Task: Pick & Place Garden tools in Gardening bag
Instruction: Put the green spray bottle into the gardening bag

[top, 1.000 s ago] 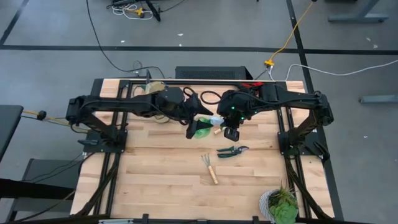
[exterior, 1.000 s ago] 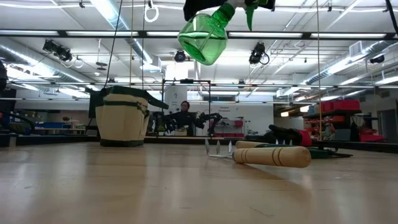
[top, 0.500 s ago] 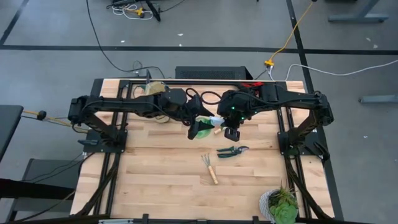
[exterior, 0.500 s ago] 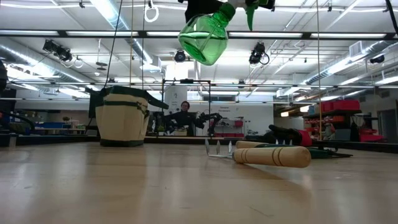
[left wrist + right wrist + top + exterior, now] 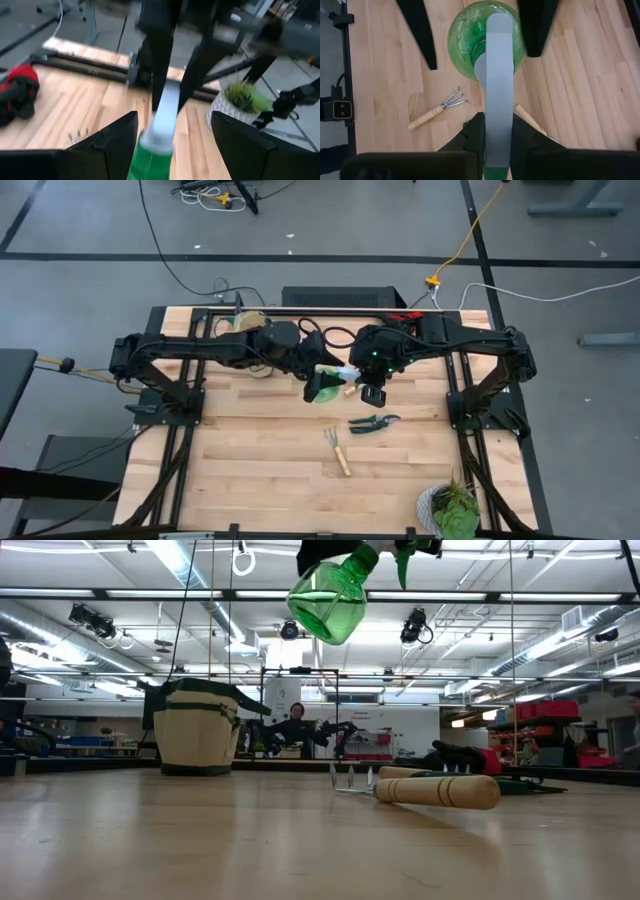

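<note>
The green spray bottle (image 5: 327, 602) hangs high over the table (image 5: 260, 460), at the top centre of the low view, caught between both arms. In the right wrist view the right gripper (image 5: 496, 135) has its fingers pinched on the bottle's pale neck and trigger head. The left gripper (image 5: 172, 142) has its fingers spread on either side of the green body; that view is blurred, so whether they touch the bottle yet is hard to say.

The risk is the hand-over. If the right fingers let go before the left ones have closed on the round, smooth body, the bottle could slip and drop onto the table near the pruning shears (image 5: 374, 423) and mini rake (image 5: 337, 450) at lower centre of the high view. A closing squeeze off-centre could also swing the bottle against the right fingers.

The gardening bag (image 5: 197, 726) stands at the left of the low view, well apart.
</note>
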### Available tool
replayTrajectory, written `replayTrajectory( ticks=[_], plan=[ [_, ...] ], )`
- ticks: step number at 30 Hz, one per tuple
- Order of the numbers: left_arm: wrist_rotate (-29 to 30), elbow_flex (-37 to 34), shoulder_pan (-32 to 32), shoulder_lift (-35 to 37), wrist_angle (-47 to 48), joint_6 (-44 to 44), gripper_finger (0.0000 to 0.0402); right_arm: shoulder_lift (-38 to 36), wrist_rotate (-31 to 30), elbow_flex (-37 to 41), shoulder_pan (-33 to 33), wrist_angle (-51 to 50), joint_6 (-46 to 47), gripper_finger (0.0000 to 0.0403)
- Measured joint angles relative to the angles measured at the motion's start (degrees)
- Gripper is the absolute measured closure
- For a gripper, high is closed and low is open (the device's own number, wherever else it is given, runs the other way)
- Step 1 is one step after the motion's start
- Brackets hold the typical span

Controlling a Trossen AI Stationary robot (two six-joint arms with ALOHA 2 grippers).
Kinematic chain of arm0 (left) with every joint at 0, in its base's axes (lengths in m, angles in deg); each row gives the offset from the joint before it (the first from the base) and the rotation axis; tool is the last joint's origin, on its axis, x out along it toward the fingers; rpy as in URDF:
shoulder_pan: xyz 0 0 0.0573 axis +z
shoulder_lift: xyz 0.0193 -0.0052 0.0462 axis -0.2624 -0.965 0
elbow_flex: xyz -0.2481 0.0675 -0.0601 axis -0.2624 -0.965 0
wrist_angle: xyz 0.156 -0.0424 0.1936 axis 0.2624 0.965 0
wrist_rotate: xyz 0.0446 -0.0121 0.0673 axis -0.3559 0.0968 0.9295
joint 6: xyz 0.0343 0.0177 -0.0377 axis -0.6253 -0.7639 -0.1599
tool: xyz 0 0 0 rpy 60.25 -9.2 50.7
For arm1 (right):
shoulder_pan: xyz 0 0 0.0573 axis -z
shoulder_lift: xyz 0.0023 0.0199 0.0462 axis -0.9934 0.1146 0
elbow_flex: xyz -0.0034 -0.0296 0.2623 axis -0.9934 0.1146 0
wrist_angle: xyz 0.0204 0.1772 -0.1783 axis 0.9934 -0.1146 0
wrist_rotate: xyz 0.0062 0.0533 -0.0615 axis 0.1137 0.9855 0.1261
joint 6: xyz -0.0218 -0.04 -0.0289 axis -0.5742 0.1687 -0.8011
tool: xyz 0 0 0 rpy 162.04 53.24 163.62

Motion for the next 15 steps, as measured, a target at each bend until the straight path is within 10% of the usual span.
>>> replayTrajectory(
  ticks=[15],
  plan=[
    [0.6, 4.0, 0.4, -1.0, 6.8, -1.9, 0.0141, 0.0, 0.0, 0.0, 0.0, 0.0, 0.0, 0.0348]
  ],
)
